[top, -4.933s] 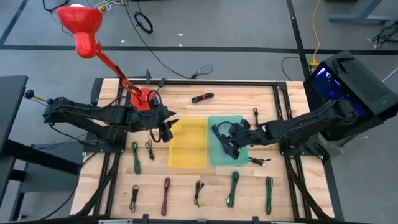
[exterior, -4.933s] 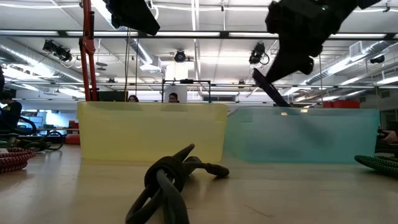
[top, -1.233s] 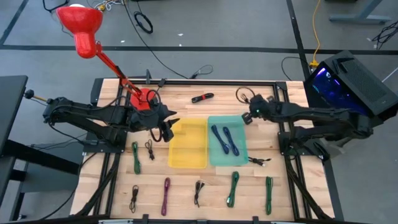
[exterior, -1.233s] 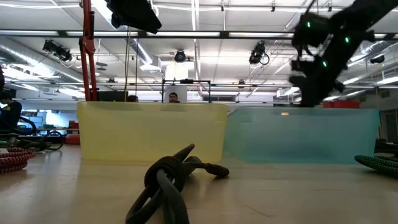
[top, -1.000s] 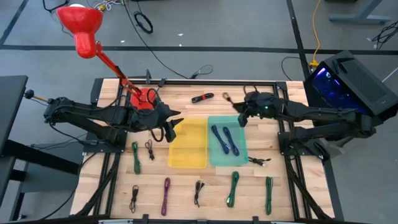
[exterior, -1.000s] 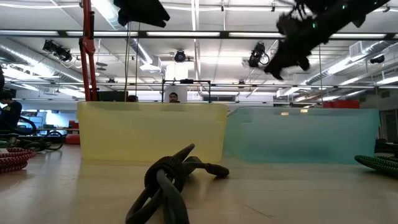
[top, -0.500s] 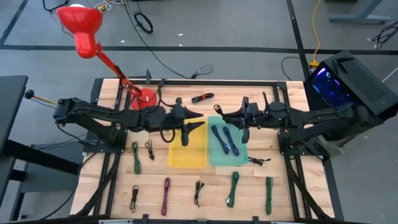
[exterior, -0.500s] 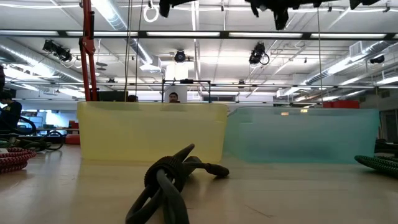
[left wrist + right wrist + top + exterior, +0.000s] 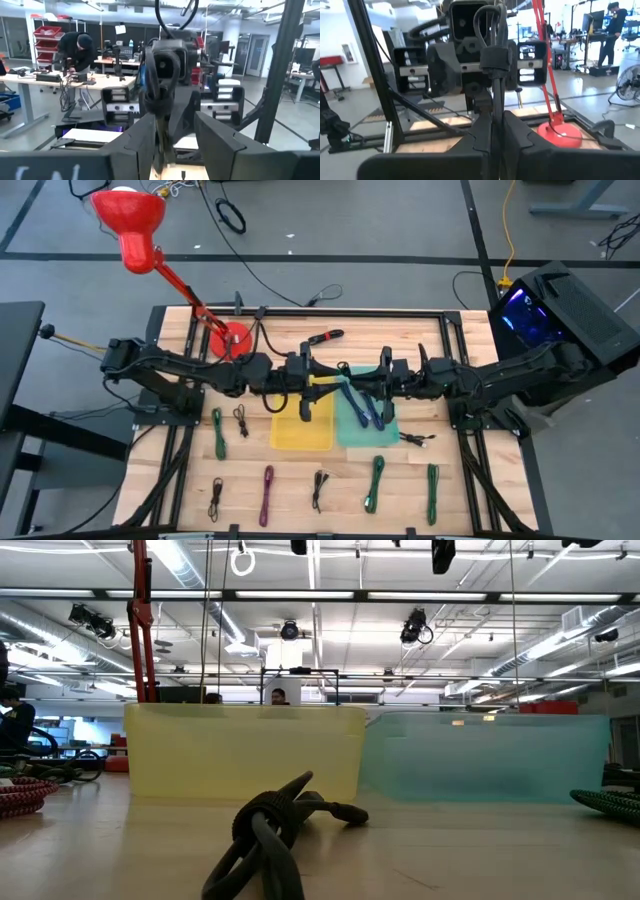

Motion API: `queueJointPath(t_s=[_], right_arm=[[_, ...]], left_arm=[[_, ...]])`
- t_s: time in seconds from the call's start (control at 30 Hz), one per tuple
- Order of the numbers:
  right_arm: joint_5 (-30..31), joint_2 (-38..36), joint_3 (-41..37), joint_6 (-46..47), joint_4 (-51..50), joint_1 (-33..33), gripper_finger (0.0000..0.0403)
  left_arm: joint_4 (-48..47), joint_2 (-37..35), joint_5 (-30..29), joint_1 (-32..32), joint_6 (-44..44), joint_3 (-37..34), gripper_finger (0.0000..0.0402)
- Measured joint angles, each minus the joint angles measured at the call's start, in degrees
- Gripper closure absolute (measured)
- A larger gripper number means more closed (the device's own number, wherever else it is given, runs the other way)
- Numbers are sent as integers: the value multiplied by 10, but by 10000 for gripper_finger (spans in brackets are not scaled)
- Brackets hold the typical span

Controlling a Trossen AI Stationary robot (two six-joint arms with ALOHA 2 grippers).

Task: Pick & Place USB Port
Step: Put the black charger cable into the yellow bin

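Mid-air hand-off above the bins: the right gripper (image 9: 492, 127), fingers pinched together on a coiled black USB cable (image 9: 491, 55), holds it out over the seam between the yellow bin (image 9: 300, 432) and the teal bin (image 9: 352, 438). The left gripper (image 9: 172, 145) faces it, fingers spread apart, with the hanging cable running down between them.

The step appears to be a transfer from arm to arm, placing not yet done. The next move likely calls for the left fingers to close on the cable before the right ones let go, then a lowering into a bin.

Room is tight where the two wrists meet nose to nose. Below them the yellow bin looks empty, while two blue cables (image 9: 368, 412) lie in the teal one. More cables, among them a green cable (image 9: 375, 480), line the table (image 9: 290, 480) along its near edge, well apart from the grippers.
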Motion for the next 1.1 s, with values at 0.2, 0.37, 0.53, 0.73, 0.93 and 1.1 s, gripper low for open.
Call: queueJointPath(t_s=[0.2,0.37,0.53,0.73,0.93,1.1], right_arm=[[-5,27,0,0,32,0,387],[-12,34,0,-5,48,2,387],[-19,33,0,-6,60,2,387],[-19,35,0,-6,50,2,387],[-18,35,1,-6,49,2,387],[-10,34,1,-5,26,1,364]], left_arm=[[14,4,-4,0,1,0,259],[10,12,-11,5,-1,0,259],[11,19,-13,12,-8,0,259],[44,24,22,14,-8,0,300],[44,24,21,14,-13,0,387],[8,20,-16,14,-15,0,393]])
